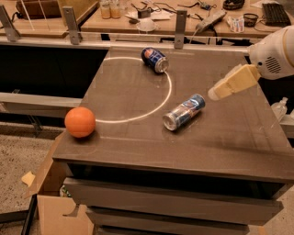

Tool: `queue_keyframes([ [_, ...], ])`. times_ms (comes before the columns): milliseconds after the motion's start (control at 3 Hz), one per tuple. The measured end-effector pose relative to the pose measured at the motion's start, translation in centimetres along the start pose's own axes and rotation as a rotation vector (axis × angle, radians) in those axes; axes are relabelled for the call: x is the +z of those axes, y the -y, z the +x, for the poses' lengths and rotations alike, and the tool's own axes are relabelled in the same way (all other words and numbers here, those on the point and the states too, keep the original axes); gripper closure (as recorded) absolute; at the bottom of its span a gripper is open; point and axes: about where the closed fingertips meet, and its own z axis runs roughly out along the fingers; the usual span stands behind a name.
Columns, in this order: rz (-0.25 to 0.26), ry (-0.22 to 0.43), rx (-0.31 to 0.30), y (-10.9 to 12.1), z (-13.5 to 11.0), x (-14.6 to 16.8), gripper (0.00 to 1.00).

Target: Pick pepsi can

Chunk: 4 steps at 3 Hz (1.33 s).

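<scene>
a dark brown table (229,142) is seen filling most of the camera view, with a thin white arc (158,105) marked on its top, curving from the far edge round toward the left front. drawer fronts (174,204) are stacked beneath its front edge. behind the far edge a wooden workbench (92,25) is spread with clutter, a keyboard (277,13) among it. a cardboard box (53,209) is set on the floor below the left front corner. a white arm housing (275,55) is seen over the right edge.

an orange ball (80,122) is rested near the left edge, close to the left front corner, just beside the end of the arc. a slim silver and light-blue can (184,112) is laid on its side around the middle of the top, a little toward the right edge, outside the arc, with a silver end turned toward the front left.

the pepsi can (154,59) is laid on its side near the far edge, about midway along it, at the arc line, with a silver end turned toward the front right.

the tan gripper (219,91) is held above the right half of the top, tilted down toward the left. it is near the slim can's far end but apart from it, and well apart from the pepsi can. how far it is opened cannot be told; nothing is seen to be held in it.
</scene>
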Motion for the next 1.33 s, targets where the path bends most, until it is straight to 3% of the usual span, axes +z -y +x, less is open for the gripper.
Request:
queue_keyframes([
  [333,0.038,0.071,0.062,0.0,-1.4,3.3,0.0],
  [667,0.066,0.098,0.067,0.6,-2.1,3.4,0.0],
  [1000,0.05,0.112,0.094,-0.1,-1.7,4.0,0.0],
  [1333,0.05,0.188,0.113,0.1,-3.1,6.6,0.0],
])
